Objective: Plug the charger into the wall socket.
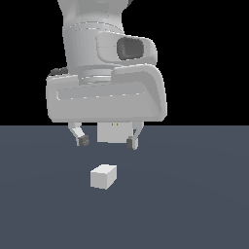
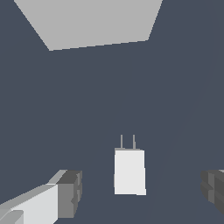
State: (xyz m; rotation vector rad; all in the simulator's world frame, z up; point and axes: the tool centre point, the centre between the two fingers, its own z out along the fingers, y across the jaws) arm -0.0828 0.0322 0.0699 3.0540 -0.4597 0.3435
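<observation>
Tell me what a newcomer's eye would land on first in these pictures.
The big pale arm fills the upper exterior view, its end effector open and holding nothing above the dark floor. Below it sits the small off-white charger, alone. Behind the fingers, the wall socket peeks out, partly hidden.

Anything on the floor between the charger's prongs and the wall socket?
Nothing. In the wrist view, only bare dark floor lies between the charger and the wall socket. The open gripper holds nothing.

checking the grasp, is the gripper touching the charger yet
Apart. The wrist view shows bare floor between the charger and each gripper finger.
</observation>
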